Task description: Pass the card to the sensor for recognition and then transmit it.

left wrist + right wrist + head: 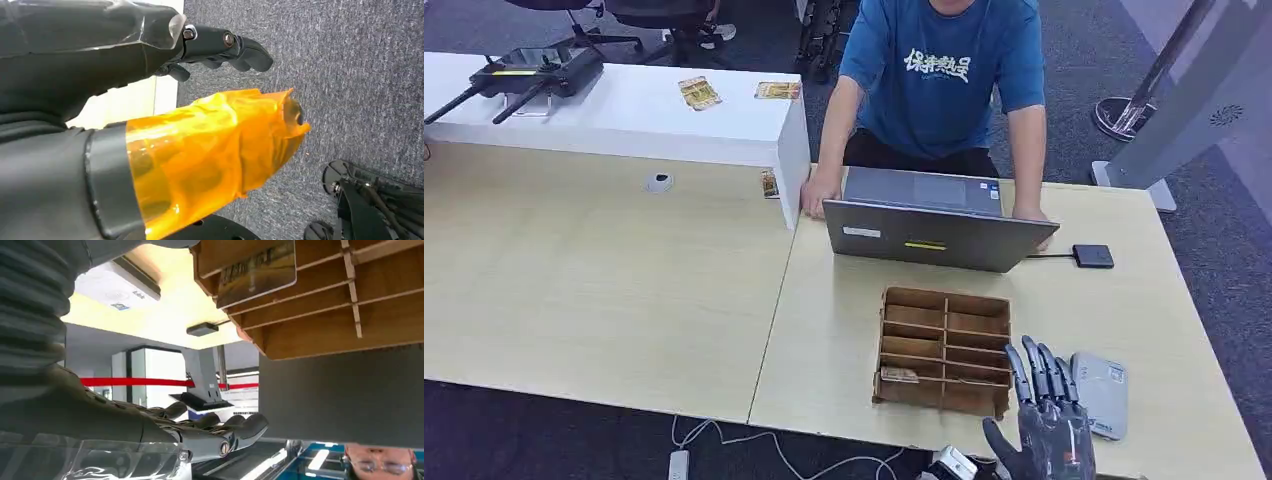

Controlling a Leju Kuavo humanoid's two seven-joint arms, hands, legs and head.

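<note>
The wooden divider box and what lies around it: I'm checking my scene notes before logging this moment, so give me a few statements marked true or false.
1. A card lies in a compartment of the wooden divider box near its left front corner. True.
2. The right hand grips the card. False: it holds nothing, fingers extended, beside the box.
3. A grey flat device lies on the table just right of the right hand. True.
4. The laptop stands between the box and the robot. False: it stands beyond the box, in front of a person.
5. The left hand rests on the table. False: it hangs over carpet.
</note>
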